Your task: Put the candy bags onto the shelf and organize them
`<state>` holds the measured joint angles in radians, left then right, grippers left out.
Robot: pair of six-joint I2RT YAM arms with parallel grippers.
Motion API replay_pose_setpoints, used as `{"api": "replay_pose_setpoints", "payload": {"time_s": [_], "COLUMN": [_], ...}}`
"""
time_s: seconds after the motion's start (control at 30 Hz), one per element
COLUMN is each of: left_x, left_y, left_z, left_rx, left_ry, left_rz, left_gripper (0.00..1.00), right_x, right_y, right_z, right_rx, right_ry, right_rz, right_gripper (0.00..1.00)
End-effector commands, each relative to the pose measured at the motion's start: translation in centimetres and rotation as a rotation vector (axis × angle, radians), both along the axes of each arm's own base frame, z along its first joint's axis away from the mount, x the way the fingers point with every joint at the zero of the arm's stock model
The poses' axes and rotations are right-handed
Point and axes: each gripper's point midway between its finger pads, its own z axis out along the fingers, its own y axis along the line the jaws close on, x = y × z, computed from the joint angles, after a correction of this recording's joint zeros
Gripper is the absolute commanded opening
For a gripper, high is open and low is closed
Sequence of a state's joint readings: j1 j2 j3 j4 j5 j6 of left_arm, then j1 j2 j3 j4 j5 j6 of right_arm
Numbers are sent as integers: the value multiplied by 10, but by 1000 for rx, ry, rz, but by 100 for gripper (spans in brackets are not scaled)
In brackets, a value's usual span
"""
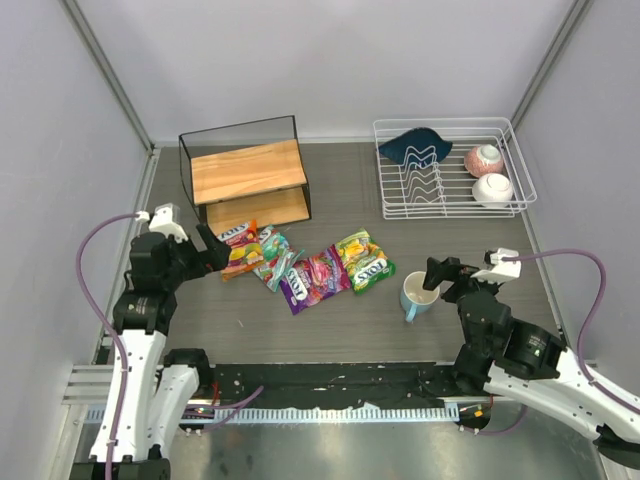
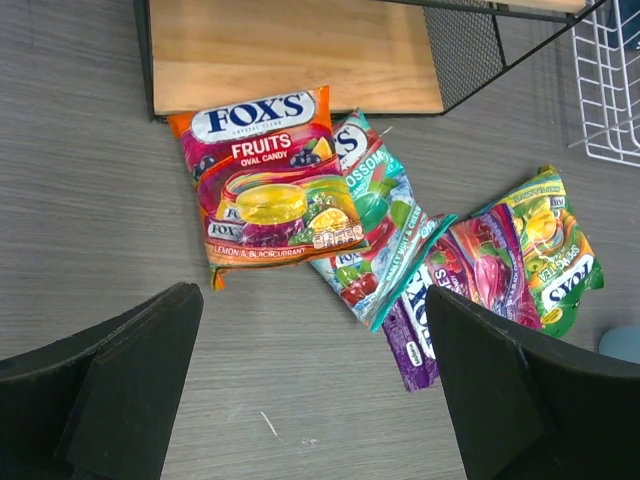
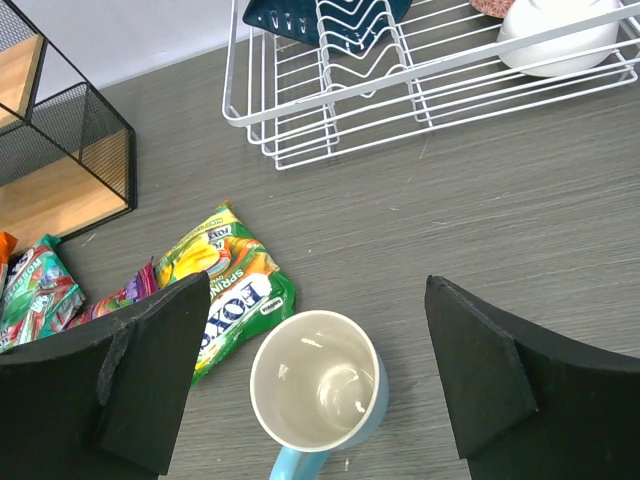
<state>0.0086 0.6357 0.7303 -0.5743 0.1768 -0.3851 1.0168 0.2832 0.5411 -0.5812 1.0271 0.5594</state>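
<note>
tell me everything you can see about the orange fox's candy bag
The orange bag is a glossy, flat packet with a white FOX'S logo, the words FRUITS OVAL CANDY, and fruit pictures. It lies face up on the grey table, its top edge at the front of the lower board of the shelf. Its right side overlaps the teal bag. The left gripper hangs open above it, not touching.

We see the shelf far left and the dish rack far right, with two bowls in its right end. The candy bags lie overlapping on the table, just near of the shelf. The mug stands right of them.
</note>
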Motion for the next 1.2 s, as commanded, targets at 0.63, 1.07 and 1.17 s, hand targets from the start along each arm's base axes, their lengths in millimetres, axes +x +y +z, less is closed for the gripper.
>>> {"api": "replay_pose_setpoints", "payload": {"time_s": [0.63,1.07,1.17], "left_x": [4,4,4], "left_y": [7,7,6], "left_z": [4,3,2], "left_rx": [-5,-6,-9], "left_ry": [-18,-15,-13], "left_rz": [54,54,50], "left_gripper": [100,100,100], "right_x": [32,37,39], "right_y": [101,232,242], "right_z": [46,-47,-69], "right_rx": [-76,92,62], "right_ry": [57,283,319], "right_rz": [239,540,555], "right_gripper": [100,84,85]}}
